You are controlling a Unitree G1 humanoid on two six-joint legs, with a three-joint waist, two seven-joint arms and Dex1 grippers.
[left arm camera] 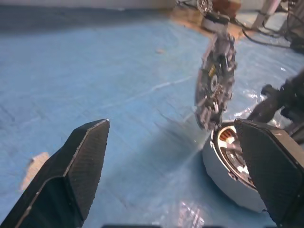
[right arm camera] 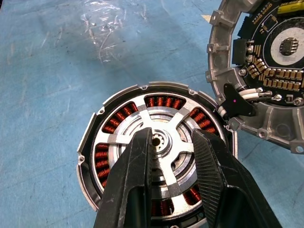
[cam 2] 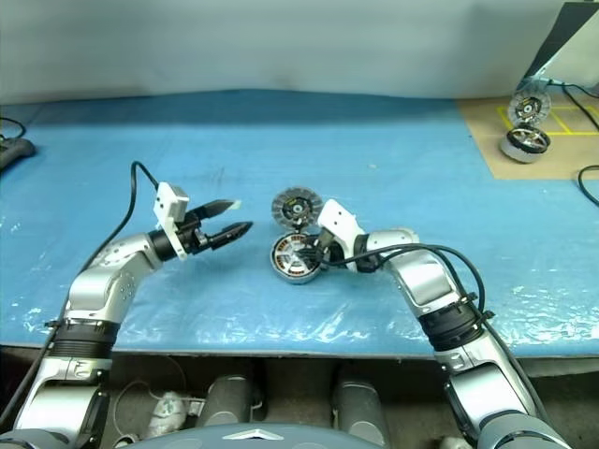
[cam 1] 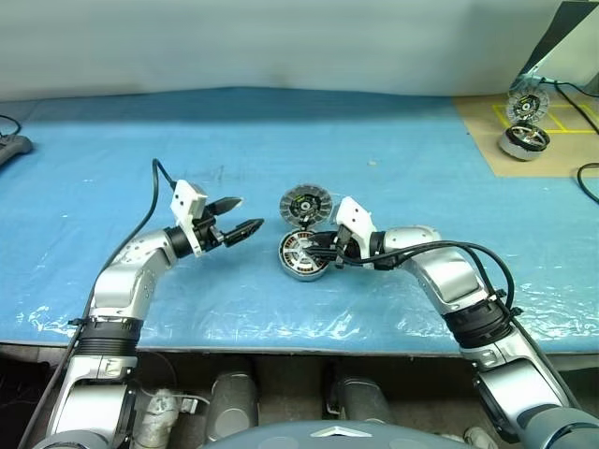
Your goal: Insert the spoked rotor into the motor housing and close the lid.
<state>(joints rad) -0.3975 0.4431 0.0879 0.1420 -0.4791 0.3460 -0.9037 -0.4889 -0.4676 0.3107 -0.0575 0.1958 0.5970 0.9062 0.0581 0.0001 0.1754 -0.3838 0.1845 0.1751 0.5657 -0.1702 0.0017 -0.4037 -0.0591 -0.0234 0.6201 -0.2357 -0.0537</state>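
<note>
With the spoked rotor (right arm camera: pixel 159 154) seated in the motor housing (right arm camera: pixel 90 142) and the right gripper's (right arm camera: pixel 173 142) narrowed jaws astride its hub, we feared withdrawal might drag it out while the left gripper (cam 1: pixel 239 217) hung wide and empty beside the upright lid (cam 1: pixel 306 204).

Spoked rotor (right arm camera: pixel 159 156) in motor housing (cam 1: pixel 301 254); lid (cam 1: pixel 306 203) upright behind.

Right under the right gripper (right arm camera: pixel 173 156) the motor housing (right arm camera: pixel 90 142) is bright bare metal with shiny copper windings; crinkly glossy blue plastic sheet (right arm camera: pixel 42 71) all around.
</note>
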